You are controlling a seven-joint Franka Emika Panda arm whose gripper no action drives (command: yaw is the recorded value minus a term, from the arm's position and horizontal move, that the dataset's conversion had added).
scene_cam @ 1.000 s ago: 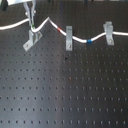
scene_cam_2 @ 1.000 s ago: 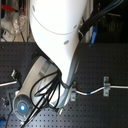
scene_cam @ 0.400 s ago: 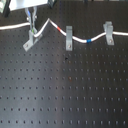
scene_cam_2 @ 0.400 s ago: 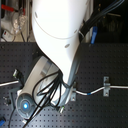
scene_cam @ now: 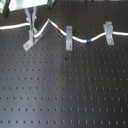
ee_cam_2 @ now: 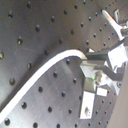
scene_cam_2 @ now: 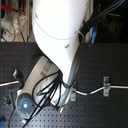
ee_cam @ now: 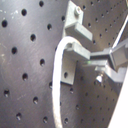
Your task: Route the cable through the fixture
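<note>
At the first exterior view's upper left, gripper [scene_cam: 33, 28] hangs directly over the fixture [scene_cam: 29, 42], fingers pointing down. Cable [scene_cam: 75, 38] runs as a white wavy line across the breadboard table [scene_cam: 65, 90], from the first exterior view's left edge, past the gripper, rising to a peak just beyond it, then through a second bracket [scene_cam: 69, 38] and a third bracket [scene_cam: 108, 32] toward the first exterior view's right. Red band [scene_cam: 62, 28] sits between fixture and second bracket; blue band [scene_cam: 88, 40] between 2nd and 3rd.

Grip state: in both wrist views the fingertips are pressed onto the cable [ee_cam: 59, 60] at the top of its arch, so pinching the cable, not spread. Small green mark visible near the pinch in the first wrist view, poss. the green band, too blurred to confirm.

Second exterior view: arm body blocks most of the scene; only a stretch of cable [scene_cam_2: 92, 92] and two brackets [scene_cam_2: 105, 85] show at the second exterior view's right, and a bit more cable at its left edge.

Key relation: fixture lies straight below the pinch point, close. Its foot runs diagonally, so slot axis is skewed vs. the cable's general left-right run. Whether cable is already between the prongs: can't tell, gripper hides the slot in the first exterior view.

Judgement: seating step in hand. Next move prob. needs cable segment turned to match the slot's diagonal, then pressed down. Risk: cable rides on a prong top rather than dropping in.
</note>
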